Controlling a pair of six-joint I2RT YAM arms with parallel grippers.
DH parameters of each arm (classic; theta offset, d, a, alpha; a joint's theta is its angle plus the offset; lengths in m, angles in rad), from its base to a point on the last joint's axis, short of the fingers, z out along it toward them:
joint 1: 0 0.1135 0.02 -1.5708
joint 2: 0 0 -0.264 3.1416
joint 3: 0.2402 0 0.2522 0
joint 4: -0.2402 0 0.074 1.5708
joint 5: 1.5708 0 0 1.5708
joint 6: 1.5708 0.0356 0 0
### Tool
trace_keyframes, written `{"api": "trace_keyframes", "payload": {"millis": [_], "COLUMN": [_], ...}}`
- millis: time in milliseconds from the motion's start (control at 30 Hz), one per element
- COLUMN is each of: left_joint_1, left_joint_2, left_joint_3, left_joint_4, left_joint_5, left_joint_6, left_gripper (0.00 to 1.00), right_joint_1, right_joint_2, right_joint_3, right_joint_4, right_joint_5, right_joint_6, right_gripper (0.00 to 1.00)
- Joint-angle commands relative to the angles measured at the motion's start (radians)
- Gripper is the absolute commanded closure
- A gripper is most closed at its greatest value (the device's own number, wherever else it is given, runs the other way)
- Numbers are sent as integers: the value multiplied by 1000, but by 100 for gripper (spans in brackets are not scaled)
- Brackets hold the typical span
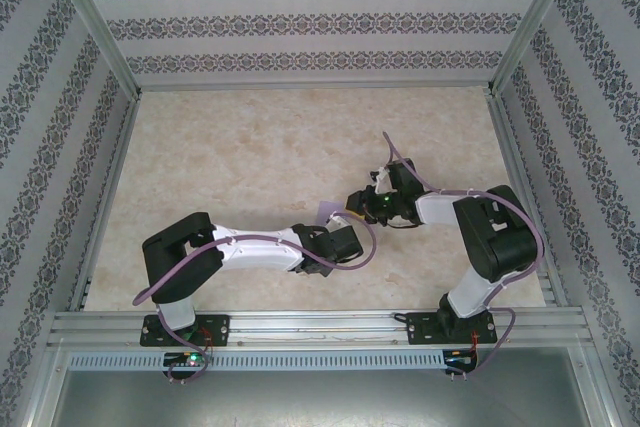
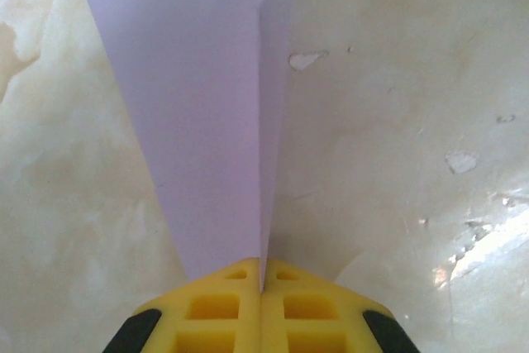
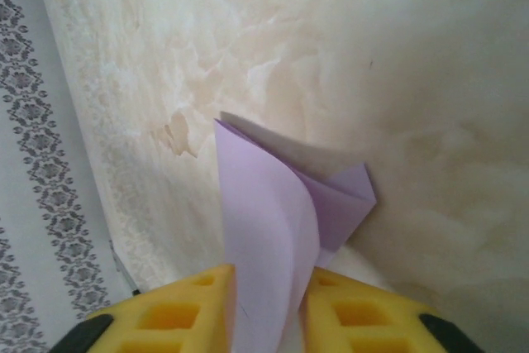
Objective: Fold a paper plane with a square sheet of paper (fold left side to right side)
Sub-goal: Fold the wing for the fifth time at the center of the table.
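The lilac paper (image 1: 330,212) sits just 5 o'clock of centre in the top view, a small, matte, unmarked patch. At the left wrist, the lilac paper (image 2: 207,105) widens from 6 to 12 o'clock with a sharp lengthwise crease, and its narrow end is pinched in the left gripper (image 2: 261,274). At the right wrist, a curled layer of the lilac paper (image 3: 264,229) rises from 6 o'clock to a point at 11 o'clock, and a folded corner juts toward 3 o'clock.

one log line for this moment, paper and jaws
left jaws: shut on folded lilac paper sheet | right jaws: open around it | stage: mid-fold
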Motion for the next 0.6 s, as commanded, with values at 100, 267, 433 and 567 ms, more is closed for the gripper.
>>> {"api": "trace_keyframes", "payload": {"millis": [100, 267, 433, 567], "left_joint_1": [49, 109, 208, 274], "left_joint_2": [-71, -103, -123, -117], "left_joint_3": [-39, -57, -104, -148], "left_joint_4": [65, 130, 232, 336], "left_joint_5": [115, 273, 499, 647], "left_joint_6": [-7, -18, -91, -168], "left_gripper": [100, 100, 100, 100], "right_joint_1": [-80, -139, -147, -146], "right_joint_2": [-178, -270, -314, -323], "right_joint_3": [-37, -67, -92, -111], "right_joint_4": [-130, -220, -222, -193], "right_joint_5": [107, 140, 114, 85], "right_joint_6": [-113, -183, -228, -234], "right_gripper": [59, 56, 53, 52]}}
